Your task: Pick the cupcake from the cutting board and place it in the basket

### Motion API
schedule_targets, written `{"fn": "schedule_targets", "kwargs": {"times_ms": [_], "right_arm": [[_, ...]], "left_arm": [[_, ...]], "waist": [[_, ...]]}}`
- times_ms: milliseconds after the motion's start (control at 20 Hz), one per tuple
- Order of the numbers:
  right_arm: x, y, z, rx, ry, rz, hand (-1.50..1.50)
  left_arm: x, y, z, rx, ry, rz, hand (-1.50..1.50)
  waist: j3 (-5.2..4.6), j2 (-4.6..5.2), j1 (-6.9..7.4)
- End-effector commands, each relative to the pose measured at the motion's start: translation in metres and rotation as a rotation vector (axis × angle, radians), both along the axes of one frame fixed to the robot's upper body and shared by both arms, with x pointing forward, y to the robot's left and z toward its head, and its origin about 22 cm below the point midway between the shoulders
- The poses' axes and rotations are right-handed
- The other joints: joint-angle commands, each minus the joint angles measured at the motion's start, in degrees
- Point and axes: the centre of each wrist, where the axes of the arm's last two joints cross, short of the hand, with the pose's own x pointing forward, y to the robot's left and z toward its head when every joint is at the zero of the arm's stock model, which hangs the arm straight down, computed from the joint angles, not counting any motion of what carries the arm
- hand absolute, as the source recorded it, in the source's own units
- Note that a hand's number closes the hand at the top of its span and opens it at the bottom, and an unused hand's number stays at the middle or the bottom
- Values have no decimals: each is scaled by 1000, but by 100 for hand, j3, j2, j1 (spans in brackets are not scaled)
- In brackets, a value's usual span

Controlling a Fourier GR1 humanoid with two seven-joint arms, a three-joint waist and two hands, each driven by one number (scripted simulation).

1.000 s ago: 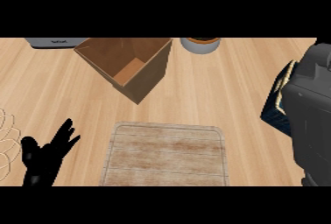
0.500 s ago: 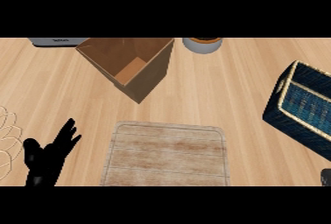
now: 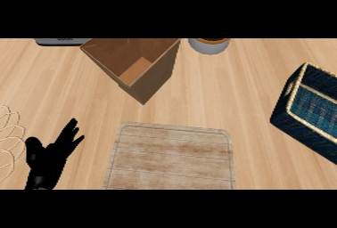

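Note:
A pale wooden cutting board (image 3: 171, 156) lies on the counter at lower centre, with nothing on it. No cupcake shows anywhere in the head view. The dark blue woven basket (image 3: 310, 111) with a tan rim stands at the right edge, partly cut off, and its inside is hard to see. My left hand (image 3: 49, 158) rests open at the lower left, fingers up, just left of the board. My right hand is out of the view.
An open brown cardboard box (image 3: 135, 64) stands at the back centre-left. A grey cup or pot (image 3: 209, 44) sits at the back, right of the box. A dark flat object (image 3: 63, 41) lies at the back left. Thin wire loops (image 3: 10, 133) show at the left edge.
My right arm, which covered the basket a second ago, has pulled back down and out of the view, so the basket is now uncovered. The left hand has stayed put.

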Motion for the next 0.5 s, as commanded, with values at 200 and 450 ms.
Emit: {"fn": "schedule_targets", "kwargs": {"times_ms": [200,450], "right_arm": [[-10,-51,-39,232,-83,-52,150],[-5,-65,-63,248,-80,-47,150]], "left_arm": [[-8,-4,-20,-5,149,23,0],[-9,-4,-22,-4,147,19,0]], "waist": [[-53,67,5],[-59,74,56]]}}
